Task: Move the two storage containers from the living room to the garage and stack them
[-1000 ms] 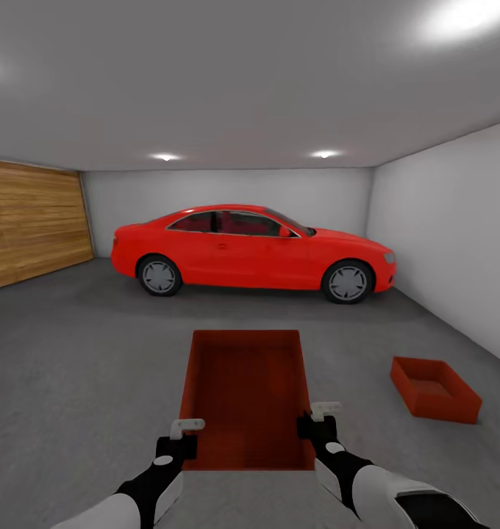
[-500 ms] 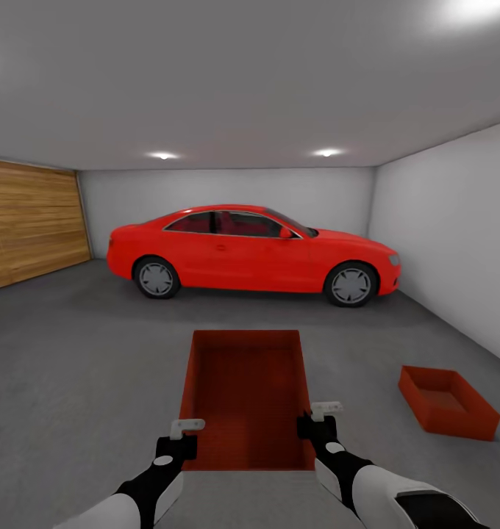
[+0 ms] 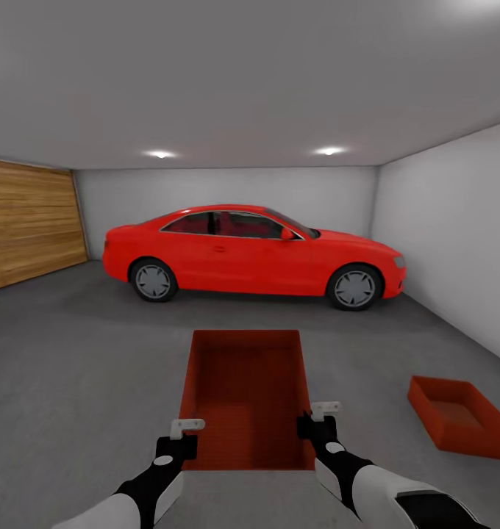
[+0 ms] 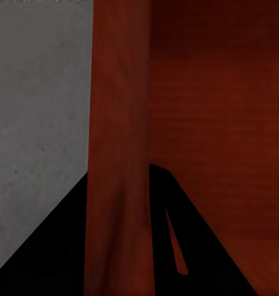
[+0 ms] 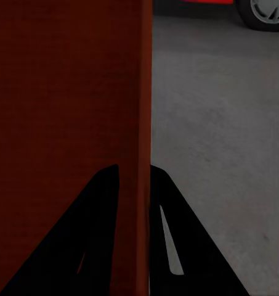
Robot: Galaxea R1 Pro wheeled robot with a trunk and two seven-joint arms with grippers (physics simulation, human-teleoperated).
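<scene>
Two red-orange storage containers show in the garage. One, the held container [image 3: 246, 397], hangs in front of the robot above the dark grey concrete floor [image 3: 81, 367], open top up and nothing visible inside it. The left gripper [image 3: 182, 435] is clamped on its left wall near the near corner, and the left wrist view shows that wall [image 4: 117, 154] running between the two dark fingers [image 4: 176, 246], one outside and one inside the box. The right gripper [image 3: 315, 419] is clamped the same way on the right wall; in the right wrist view the thin wall edge [image 5: 144, 123] passes between its fingers [image 5: 170, 240].

Off to the robot's right and a little ahead, well apart from the held one, the second container [image 3: 463, 417] sits on the floor near the white side wall [image 3: 456, 235], also open and looking empty.

Farther ahead a red car [image 3: 254, 253] stands side-on across the room, in front of the white back wall. A wooden door [image 3: 29, 220] fills the left side. Bare floor lies between the held container and the second one.
</scene>
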